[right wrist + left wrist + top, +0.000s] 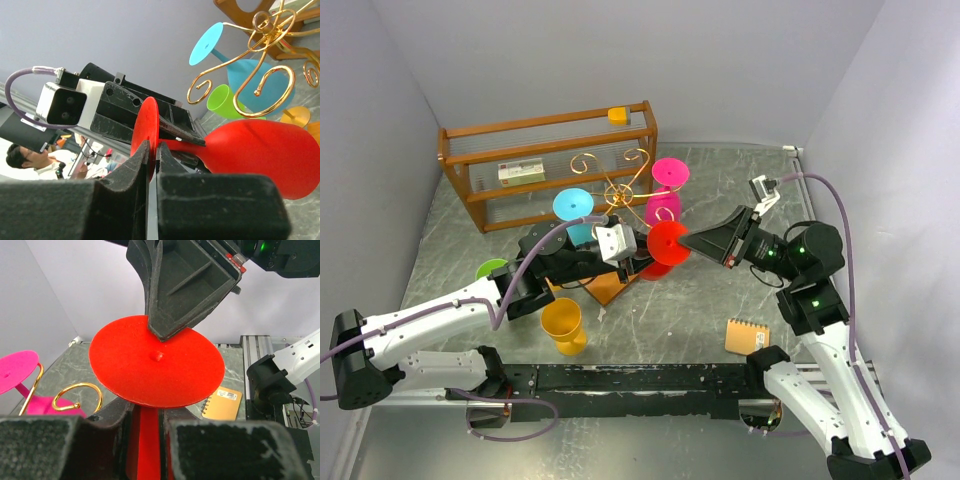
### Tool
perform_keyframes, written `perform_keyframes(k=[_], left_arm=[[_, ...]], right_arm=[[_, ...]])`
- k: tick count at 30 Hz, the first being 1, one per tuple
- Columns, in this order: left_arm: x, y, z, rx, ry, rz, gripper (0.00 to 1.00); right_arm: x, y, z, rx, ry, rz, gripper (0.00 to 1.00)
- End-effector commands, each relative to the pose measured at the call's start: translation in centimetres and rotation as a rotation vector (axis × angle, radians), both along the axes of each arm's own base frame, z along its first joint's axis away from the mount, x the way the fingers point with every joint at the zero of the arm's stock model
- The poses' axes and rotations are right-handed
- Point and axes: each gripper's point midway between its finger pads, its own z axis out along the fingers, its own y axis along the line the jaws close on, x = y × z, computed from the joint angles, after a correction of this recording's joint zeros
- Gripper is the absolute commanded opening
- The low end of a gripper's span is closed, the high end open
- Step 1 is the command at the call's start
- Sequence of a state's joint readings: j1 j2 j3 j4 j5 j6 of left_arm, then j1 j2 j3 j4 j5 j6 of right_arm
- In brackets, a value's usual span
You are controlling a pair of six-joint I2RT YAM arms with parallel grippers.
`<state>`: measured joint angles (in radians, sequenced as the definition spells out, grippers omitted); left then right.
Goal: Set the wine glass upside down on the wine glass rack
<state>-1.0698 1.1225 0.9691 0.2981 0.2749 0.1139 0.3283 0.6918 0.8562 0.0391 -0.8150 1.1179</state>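
The red wine glass (667,245) hangs between both arms, just right of the gold wire wine glass rack (620,190) and its orange-brown base (605,288). My left gripper (145,440) is shut on the red stem, below the round foot (155,365). From the right, my right gripper (152,155) is shut on the rim of that foot (147,127). The bowl (250,150) points away from the foot and sits low beside a gold scroll arm (260,75). In the top view the right gripper (685,240) meets the foot opposite the left gripper (642,262).
A blue glass (573,205) and a pink glass (668,175) are at the rack. A green cup (492,268) and a yellow goblet (563,325) stand at the front left. An orange notebook (747,336) lies at the front right. A brown slatted shelf (545,160) stands behind.
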Motion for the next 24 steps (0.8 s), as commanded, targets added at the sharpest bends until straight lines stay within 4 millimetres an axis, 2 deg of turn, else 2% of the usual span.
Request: perform_keyframes(k=[1, 11, 15, 20, 24], left_arm=[[0.3, 0.3, 2.5, -0.082, -0.007, 0.024, 0.13], [-0.3, 1.4, 2.0, -0.063, 0.030, 0.027, 0.50], [-0.4, 2.6, 2.4, -0.062, 0.031, 0.054, 0.57], [-0.9, 4.8, 4.2, -0.098, 0.026, 0.086, 0.64], [-0.8, 6.8, 5.5, -0.127, 0.053, 0.149, 0.66]], right_arm=[[-0.2, 0.0, -0.4, -0.023, 0.032, 0.006, 0.00], [0.8, -0.6, -1.7, -0.063, 0.161, -0.078, 0.00], [1.8, -1.2, -2.1, -0.085, 0.195, -0.155, 0.00], [3.0, -1.9, -2.7, -0.115, 0.232, -0.239, 0.00], [3.5, -1.9, -3.2, -0.112, 0.261, -0.257, 0.00]])
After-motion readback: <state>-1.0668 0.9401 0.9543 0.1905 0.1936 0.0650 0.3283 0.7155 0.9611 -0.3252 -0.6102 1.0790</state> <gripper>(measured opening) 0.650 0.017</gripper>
